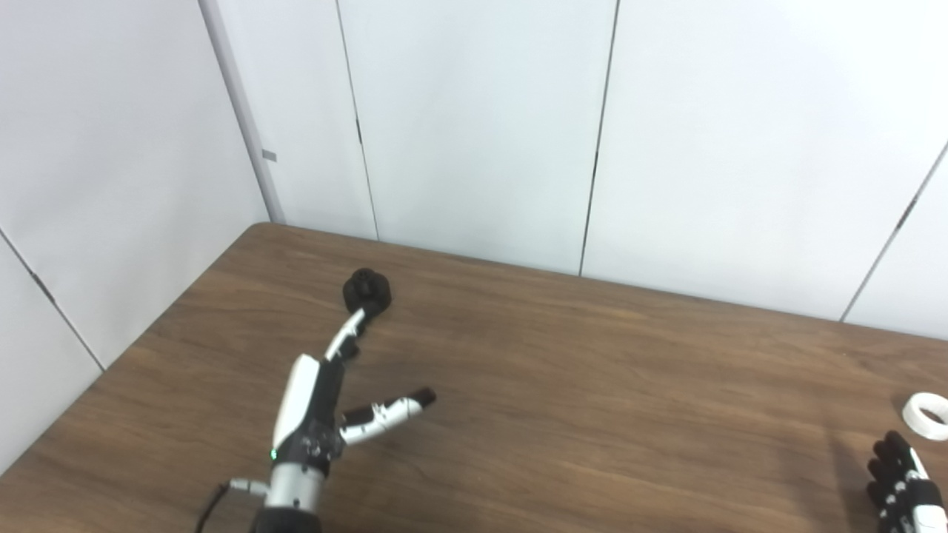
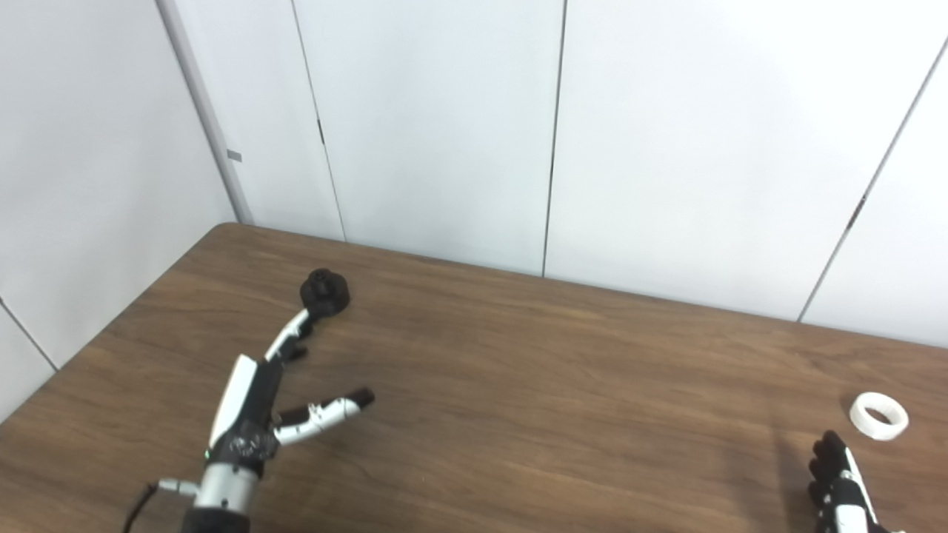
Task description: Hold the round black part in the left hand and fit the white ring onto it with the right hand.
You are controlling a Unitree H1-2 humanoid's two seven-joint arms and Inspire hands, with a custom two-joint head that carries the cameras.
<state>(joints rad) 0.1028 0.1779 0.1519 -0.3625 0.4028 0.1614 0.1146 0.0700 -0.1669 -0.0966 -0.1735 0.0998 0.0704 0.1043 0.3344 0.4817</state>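
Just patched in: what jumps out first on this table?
The left hand, fingers spread open, stretches toward the round black part at the table's far left. Far right, the white ring lies flat, with the right hand just short of it.

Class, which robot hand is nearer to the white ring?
Right. The right robot hand sits just in front of the white ring; the left robot hand is far across the table, by the black part.

head cameras, looking down, shared table (image 1: 563, 385)
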